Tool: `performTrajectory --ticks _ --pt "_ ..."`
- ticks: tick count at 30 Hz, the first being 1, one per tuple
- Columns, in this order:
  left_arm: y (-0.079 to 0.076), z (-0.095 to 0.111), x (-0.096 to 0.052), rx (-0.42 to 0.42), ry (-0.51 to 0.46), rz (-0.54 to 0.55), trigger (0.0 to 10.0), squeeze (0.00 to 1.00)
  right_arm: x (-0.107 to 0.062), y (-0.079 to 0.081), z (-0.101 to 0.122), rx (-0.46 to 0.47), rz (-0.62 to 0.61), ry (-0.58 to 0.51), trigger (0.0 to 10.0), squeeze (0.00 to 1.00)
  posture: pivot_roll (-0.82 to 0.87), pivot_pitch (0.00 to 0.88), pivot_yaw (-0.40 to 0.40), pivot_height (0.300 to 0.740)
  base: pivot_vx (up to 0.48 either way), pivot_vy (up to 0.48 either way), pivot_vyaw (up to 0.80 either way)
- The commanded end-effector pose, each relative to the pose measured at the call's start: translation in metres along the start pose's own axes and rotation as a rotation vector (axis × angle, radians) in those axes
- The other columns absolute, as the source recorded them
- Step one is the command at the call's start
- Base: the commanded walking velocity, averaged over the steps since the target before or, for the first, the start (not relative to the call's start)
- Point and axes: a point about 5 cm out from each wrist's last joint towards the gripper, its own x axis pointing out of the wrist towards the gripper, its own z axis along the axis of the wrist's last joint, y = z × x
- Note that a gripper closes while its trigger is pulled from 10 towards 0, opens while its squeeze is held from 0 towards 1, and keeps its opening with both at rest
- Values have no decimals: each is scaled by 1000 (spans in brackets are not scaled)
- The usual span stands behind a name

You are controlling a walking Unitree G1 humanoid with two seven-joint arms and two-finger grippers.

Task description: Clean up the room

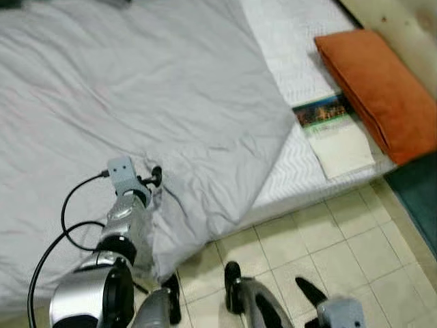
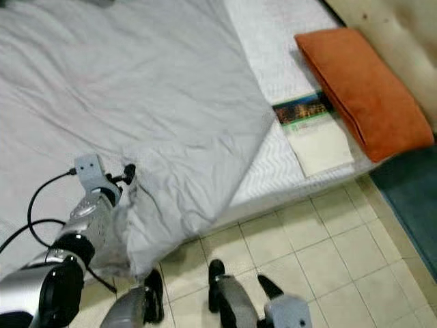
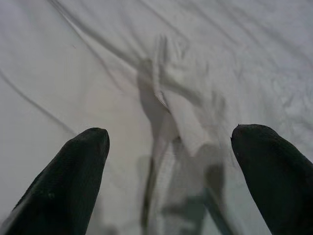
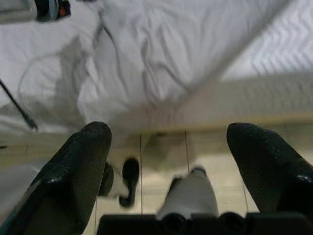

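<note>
Grey duvet (image 1: 136, 96) lies wrinkled, one corner hanging over the mattress (image 1: 300, 164).

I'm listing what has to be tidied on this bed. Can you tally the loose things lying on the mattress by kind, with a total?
Grey blanket: 1
Orange pillow: 1
Book or booklet with a dark picture at its top: 1
Total: 3

The left gripper, jaws open, is over a fold of the blanket; the right gripper, jaws open, is above the tiled floor.
</note>
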Motion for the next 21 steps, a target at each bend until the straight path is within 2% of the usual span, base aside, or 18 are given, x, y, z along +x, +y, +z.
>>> performTrajectory --ticks 1,6,10,14,15,19,21 --pt "3 -14 -3 -23 51 20 10000 0 -7 -1 -1 -11 -27 42 10000 0 -410 679 -91 740 0 0 0" --pt "1 -27 -6 21 95 19 10000 0 -11 -1 0 1 -53 66 10000 0 -414 686 -81 740 0 0 0" --pt "-17 -44 -11 -55 167 -83 10000 0 -12 5 -3 19 -53 89 10000 0 -402 692 -68 740 0 0 0" --pt "-25 -53 -13 -103 216 -129 10000 0 -11 7 -4 22 -48 96 10000 0 -405 689 -66 740 0 0 0" --pt "-22 -56 -14 -107 229 -106 0 0 -10 7 -4 22 -48 96 10000 0 -407 689 -65 740 0 0 0" --pt "-10 -59 -16 -79 242 -45 0 0 -10 7 -3 23 -56 100 10000 0 -412 690 -65 740 0 0 0" --pt "-4 -58 -16 -12 233 -29 0 0 -13 6 -5 23 -63 112 10000 0 -402 692 -59 740 0 0 0"
